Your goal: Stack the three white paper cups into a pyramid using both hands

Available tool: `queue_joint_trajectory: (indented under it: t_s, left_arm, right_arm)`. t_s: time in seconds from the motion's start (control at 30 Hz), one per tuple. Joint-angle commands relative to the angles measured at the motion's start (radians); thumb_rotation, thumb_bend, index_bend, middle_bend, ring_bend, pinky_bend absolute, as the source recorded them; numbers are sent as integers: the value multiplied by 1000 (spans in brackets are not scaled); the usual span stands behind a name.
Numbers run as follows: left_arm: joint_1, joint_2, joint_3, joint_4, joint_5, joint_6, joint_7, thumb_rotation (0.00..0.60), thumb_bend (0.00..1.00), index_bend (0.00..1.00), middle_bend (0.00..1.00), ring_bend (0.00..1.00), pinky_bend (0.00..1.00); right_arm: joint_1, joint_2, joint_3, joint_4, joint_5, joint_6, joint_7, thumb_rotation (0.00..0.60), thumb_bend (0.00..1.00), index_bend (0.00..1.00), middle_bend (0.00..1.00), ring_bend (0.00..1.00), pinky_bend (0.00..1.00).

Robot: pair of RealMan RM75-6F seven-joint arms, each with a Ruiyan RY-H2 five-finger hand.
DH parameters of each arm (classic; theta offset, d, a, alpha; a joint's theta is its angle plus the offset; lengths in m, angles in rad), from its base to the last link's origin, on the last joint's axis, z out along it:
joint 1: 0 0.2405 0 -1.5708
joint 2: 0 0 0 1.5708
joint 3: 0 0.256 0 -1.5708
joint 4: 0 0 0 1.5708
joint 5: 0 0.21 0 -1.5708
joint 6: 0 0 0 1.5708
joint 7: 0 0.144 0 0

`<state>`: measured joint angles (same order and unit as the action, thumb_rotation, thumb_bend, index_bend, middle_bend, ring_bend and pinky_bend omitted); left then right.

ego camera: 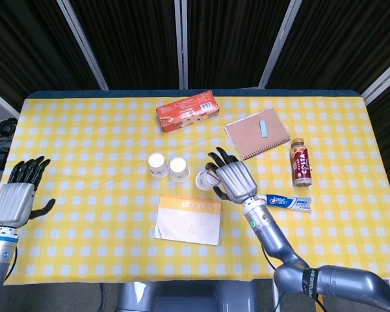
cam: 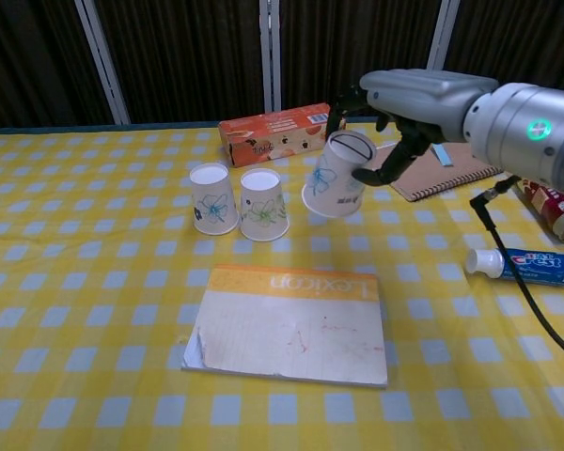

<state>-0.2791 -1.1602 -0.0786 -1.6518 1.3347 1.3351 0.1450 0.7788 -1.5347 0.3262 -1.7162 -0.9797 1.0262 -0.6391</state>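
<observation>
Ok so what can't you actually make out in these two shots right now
- Left hand: chest view misses it entirely; it lies outside that frame.
- Held cup: in the head view the right hand covers its right part.
- Bottle: cut off by the chest view's right edge.
- Red box lettering: too small to read in either view.
</observation>
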Motion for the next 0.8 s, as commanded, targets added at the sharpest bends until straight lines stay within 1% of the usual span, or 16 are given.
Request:
queue_joint_trajectory:
  t_s: [0.03, 0.27, 0.37, 0.6, 0.8]
  left_arm:
    - [-2, 2, -4, 7, -7, -10, -13, 600, 310, 0, 0, 0, 0]
    - [-5, 11, -20, 31, -32, -36, -56, 600, 309, 0, 0, 0, 0]
    - [-6, 18, -18, 31, -26, -46, -72, 600, 309, 0, 0, 0, 0]
    - [-8, 25, -20, 36, -27, -61, -90, 600, 310, 0, 0, 0, 0]
    - [-8, 28, -23, 42, -30, -68, -103, 600, 310, 0, 0, 0, 0]
  right_arm:
    - [58, -44, 40, 34, 47, -12, -34, 600, 309, 439, 138, 0, 275]
    - [152, -104, 74, 86, 73, 0, -74, 600, 309, 442, 141, 0, 276]
    - [210, -147, 84, 137, 95, -18, -94, 600, 309, 442, 141, 0, 276]
    - [281, -209, 88, 237, 125, -35, -88, 600, 310, 450, 148, 0, 276]
    - [322, -246, 87, 319, 121, -43, -74, 600, 309, 450, 149, 0, 276]
